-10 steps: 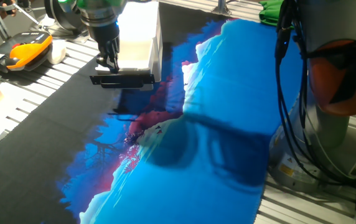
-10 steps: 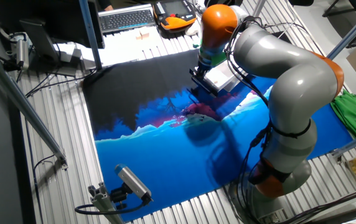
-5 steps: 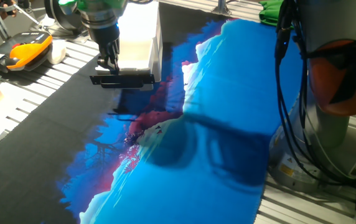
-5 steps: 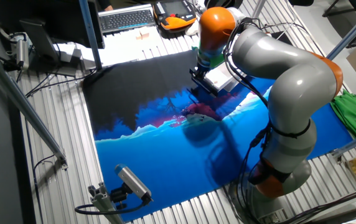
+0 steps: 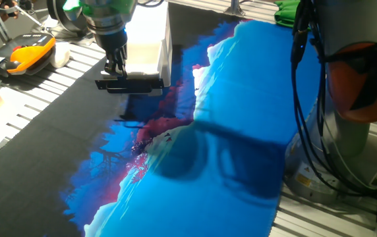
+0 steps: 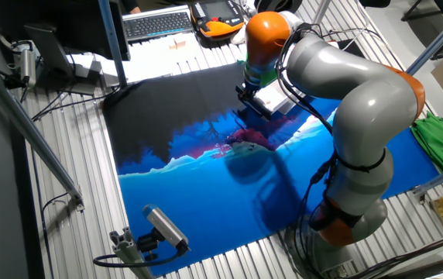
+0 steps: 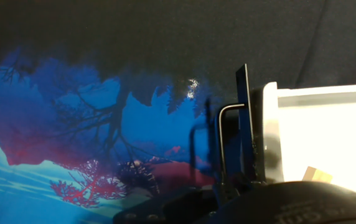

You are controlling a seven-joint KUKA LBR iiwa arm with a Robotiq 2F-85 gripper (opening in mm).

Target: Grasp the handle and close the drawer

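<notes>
The white drawer stands pulled out of the small white cabinet at the far side of the mat. Its black handle runs across the black front. My gripper comes down from above with its fingers closed around the left part of the handle. In the other fixed view the gripper sits at the drawer front. In the hand view the handle is a thin bar beside the black front edge, with the drawer behind it; my fingers are blurred at the bottom edge.
A blue and black patterned mat covers the table. An orange-black device lies at the left, near a keyboard. The arm's base with cables stands at the right. A small tan piece lies in the drawer.
The arm's upper joint has shifted slightly to the left in the other fixed view. The gripper stays at the handle and the drawer shows no clear movement.
</notes>
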